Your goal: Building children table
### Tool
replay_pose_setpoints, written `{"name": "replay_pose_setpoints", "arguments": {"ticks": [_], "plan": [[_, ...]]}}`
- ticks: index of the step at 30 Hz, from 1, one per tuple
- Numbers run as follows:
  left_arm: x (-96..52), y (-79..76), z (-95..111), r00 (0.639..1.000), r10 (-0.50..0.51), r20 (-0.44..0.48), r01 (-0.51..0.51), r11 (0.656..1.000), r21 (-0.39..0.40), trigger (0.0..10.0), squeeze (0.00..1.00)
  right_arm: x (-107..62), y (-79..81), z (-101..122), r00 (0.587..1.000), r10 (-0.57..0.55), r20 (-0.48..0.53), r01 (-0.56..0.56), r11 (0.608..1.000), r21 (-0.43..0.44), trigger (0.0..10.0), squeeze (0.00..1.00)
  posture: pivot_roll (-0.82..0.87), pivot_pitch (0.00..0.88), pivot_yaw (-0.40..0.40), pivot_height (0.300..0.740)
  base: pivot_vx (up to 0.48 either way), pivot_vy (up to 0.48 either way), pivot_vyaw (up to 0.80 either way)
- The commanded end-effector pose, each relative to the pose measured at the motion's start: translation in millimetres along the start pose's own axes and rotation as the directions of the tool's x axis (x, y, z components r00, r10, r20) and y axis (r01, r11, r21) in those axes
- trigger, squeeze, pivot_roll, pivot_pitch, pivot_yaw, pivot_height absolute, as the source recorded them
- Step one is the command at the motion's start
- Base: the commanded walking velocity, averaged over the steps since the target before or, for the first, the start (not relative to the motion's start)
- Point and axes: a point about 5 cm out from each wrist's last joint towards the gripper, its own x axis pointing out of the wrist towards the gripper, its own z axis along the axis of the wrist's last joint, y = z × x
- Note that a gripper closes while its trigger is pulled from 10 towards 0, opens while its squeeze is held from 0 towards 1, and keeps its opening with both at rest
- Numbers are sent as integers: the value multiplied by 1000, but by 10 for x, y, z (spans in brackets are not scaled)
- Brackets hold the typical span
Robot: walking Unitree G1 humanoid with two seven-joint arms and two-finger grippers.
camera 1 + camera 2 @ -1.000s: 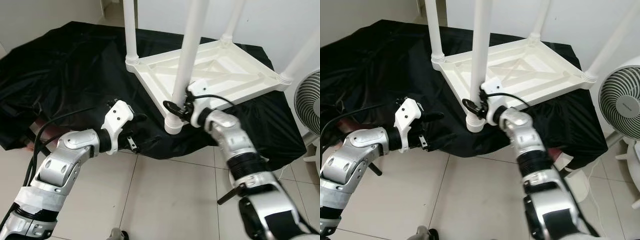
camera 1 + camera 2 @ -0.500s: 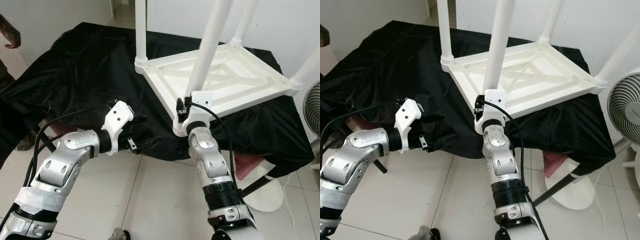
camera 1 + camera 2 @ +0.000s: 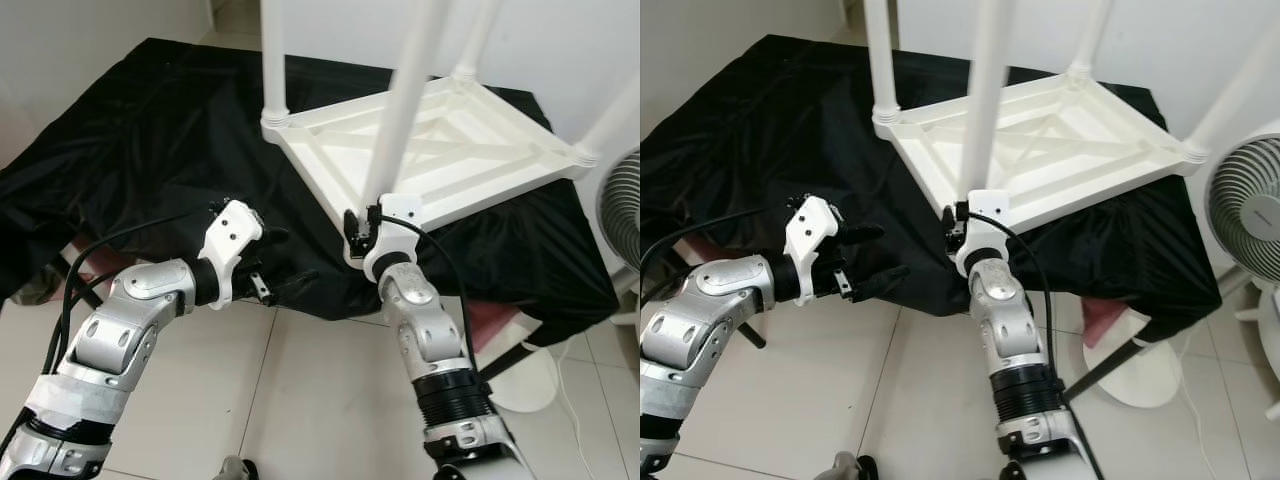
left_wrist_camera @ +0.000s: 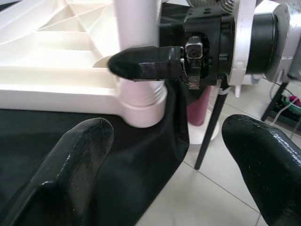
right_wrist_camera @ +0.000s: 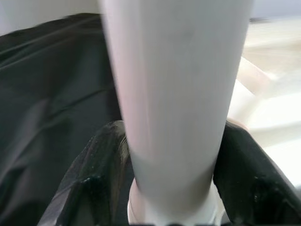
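Silver right arm runs up from the near edge of the head views to the table's front corner. Right gripper (image 3: 962, 228) is closed around the near leg (image 3: 402, 110) just above its socket; right wrist view shows a black finger (image 5: 96, 174) on each side of the white tube, both touching it.

Left gripper (image 3: 868, 255) hovers over the black cloth (image 3: 130, 130), fingers spread wide, holding nothing. Left wrist view looks straight at that same leg base, with a right finger (image 4: 146, 62) wrapped on it.

White tabletop (image 3: 470, 150) lies upside down on the cloth, underside ribs up, four legs standing in the corner sockets. Fan (image 3: 1248, 210) beyond on the robot's right.

Key relation: leg's long axis is near vertical, leaning slightly away, and the right fingers cross it square. Right gripper is on it; left is well apart to the robot's left. My read: any twisting or seating of this leg turns about that upright axis, right arm does it.
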Motion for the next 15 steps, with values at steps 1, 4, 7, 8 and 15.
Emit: {"name": "replay_pose_setpoints", "arguments": {"ticks": [1,4,7,8,15], "plan": [[-26,-1,-20,1000,4,-10,-4,1000,-2,10000,0,54,139,112,987,160,32,-160,987,-13,10000,0,1,123,5,740,0,0,0],[-26,4,-15,1000,7,-9,-7,1000,-2,10000,0,93,9,121,953,300,-26,-301,951,-65,10000,0,4,126,5,740,0,0,0],[-34,7,-7,1000,10,-7,-10,1000,-3,10000,0,119,-124,96,909,406,-95,-417,895,-160,10000,0,9,129,8,740,0,0,0],[-34,7,-7,1000,10,-7,-10,1000,-3,10000,0,119,-124,96,909,406,-95,-417,895,-160,10000,0,9,129,8,740,0,0,0],[-48,13,-7,1000,15,-8,-15,1000,-6,10000,0,148,-174,59,835,521,-177,-547,820,-169,10000,0,12,129,10,740,0,0,0]]}}
